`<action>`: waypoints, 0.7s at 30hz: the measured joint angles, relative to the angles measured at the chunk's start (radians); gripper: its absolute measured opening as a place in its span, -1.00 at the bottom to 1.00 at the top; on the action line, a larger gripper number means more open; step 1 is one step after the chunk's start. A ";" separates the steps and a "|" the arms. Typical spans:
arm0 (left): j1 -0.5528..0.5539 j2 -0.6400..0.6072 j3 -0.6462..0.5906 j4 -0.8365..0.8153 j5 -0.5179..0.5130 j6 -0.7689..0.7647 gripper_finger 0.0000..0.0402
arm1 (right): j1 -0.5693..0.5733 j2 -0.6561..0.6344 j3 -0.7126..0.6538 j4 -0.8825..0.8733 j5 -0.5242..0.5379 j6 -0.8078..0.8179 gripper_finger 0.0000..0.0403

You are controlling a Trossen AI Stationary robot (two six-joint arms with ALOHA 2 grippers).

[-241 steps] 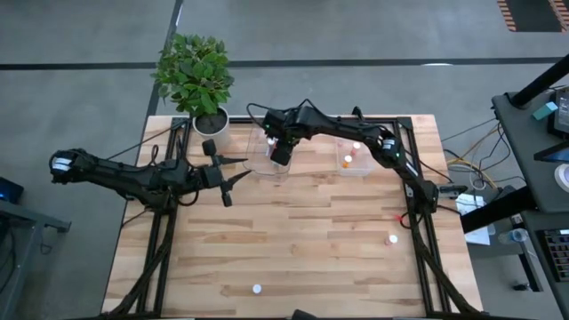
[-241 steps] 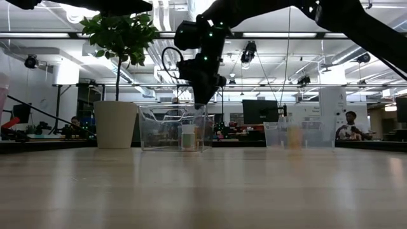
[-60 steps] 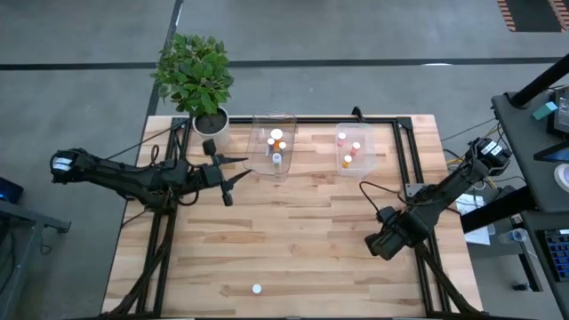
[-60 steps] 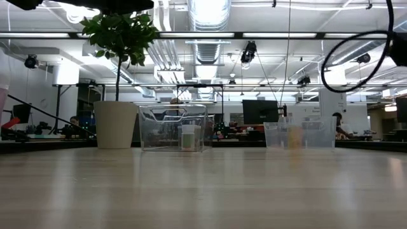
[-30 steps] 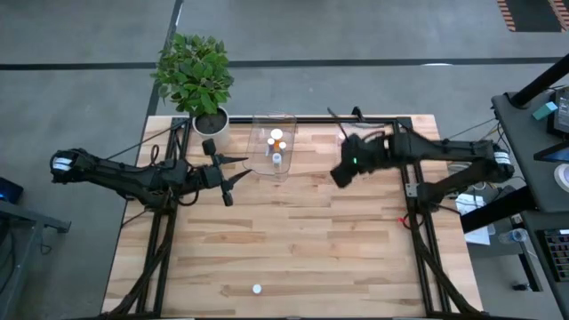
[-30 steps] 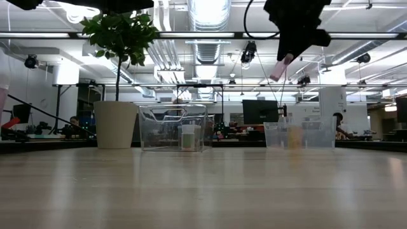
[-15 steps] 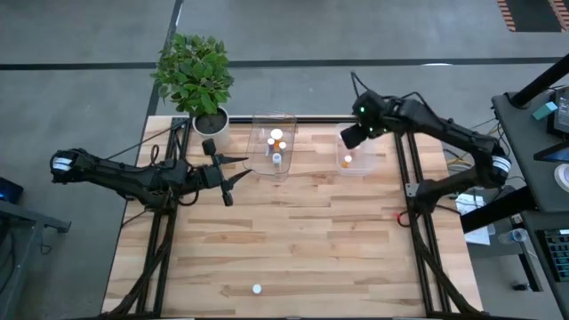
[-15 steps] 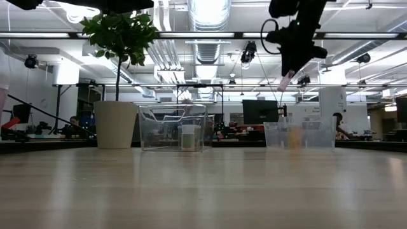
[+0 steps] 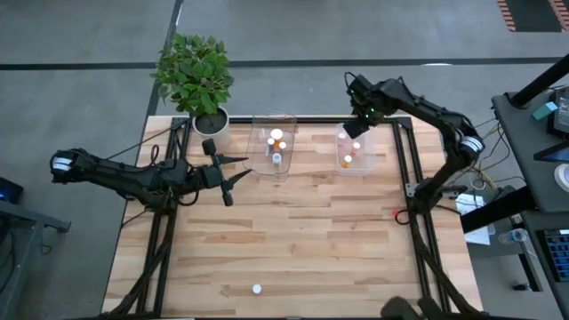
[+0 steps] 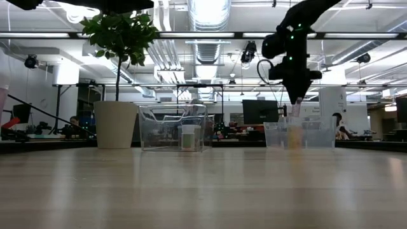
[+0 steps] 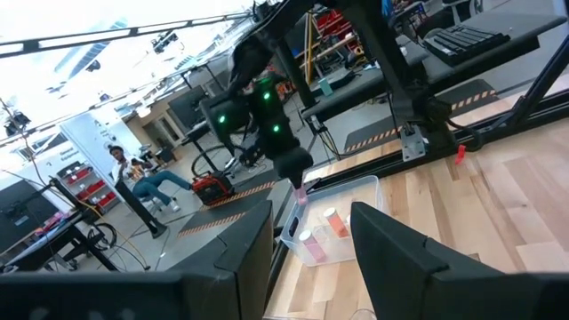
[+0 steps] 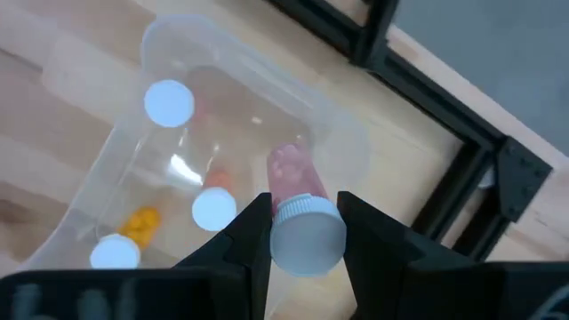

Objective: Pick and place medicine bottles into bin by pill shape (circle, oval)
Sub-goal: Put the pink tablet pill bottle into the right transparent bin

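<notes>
One pinkish med bottle [image 12: 300,209], white cap, in right tool [image 12: 302,233].

Two tubs sat side by side along the table's [image 9: 293,240] back edge, the left tub [image 9: 273,148] right of the plant pot [image 9: 211,121], the right tub [image 9: 353,151] further right. Both had bottles inside. The right gripper [image 9: 357,127] hung over the right tub's back end, holding a bottle [image 12: 300,209]. A lone bottle [image 9: 256,289] lay near the front edge. The left gripper [image 9: 233,171] sat left of the left tub.

A pale wooden plank table [image 9: 293,231] stands on grey concrete floor [image 9: 80,80], with bright ceiling strip lights [image 10: 210,9] over far cluttered workbenches [image 10: 38,137].
</notes>
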 joint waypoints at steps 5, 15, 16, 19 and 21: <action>0.000 0.000 0.000 0.000 0.000 0.000 -0.32 | -0.022 0.094 0.065 -0.035 -0.037 -0.071 -0.47; 0.000 0.000 0.000 -0.002 0.000 0.000 -0.32 | -0.022 0.226 0.096 -0.059 -0.041 -0.137 -0.47; 0.000 0.000 0.000 -0.002 0.000 0.000 -0.32 | -0.022 0.230 0.096 -0.059 -0.041 -0.143 -0.47; 0.000 0.000 0.000 -0.002 0.000 0.000 -0.32 | -0.022 0.241 0.095 -0.055 -0.041 -0.153 -0.47; 0.000 0.000 0.000 -0.003 0.000 0.000 -0.32 | -0.022 0.248 0.093 -0.047 -0.041 -0.153 -0.47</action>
